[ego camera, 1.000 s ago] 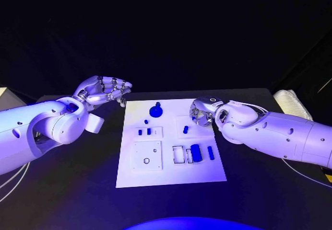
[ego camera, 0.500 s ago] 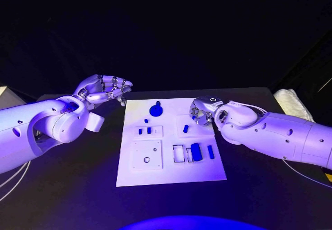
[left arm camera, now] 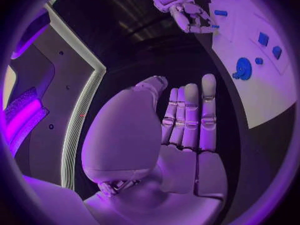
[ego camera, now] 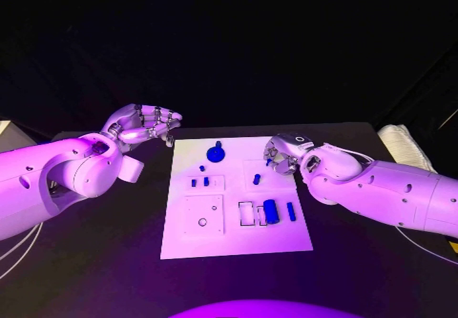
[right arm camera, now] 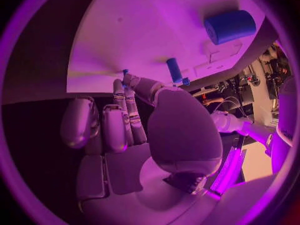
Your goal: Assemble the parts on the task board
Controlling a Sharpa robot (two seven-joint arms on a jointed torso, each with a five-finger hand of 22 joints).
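Head view shows the task board, a white plate lying in the middle of the black table, with small blue parts spread over it. A round blue part sits near the board's far edge, two small blue pieces stand in a raised white block left of centre, a single short peg lies right of centre, and a blue cylinder rests among white frames nearer the robot, with a slim blue bar just beside it.

Over the board's far right edge the right hand reaches down with its fingertips at the white surface; the right wrist view shows a tiny blue piece at those fingertips, though whether it is pinched cannot be told.

Off the board's far left corner, the left hand hovers above the table, fingers partly curled, holding nothing.
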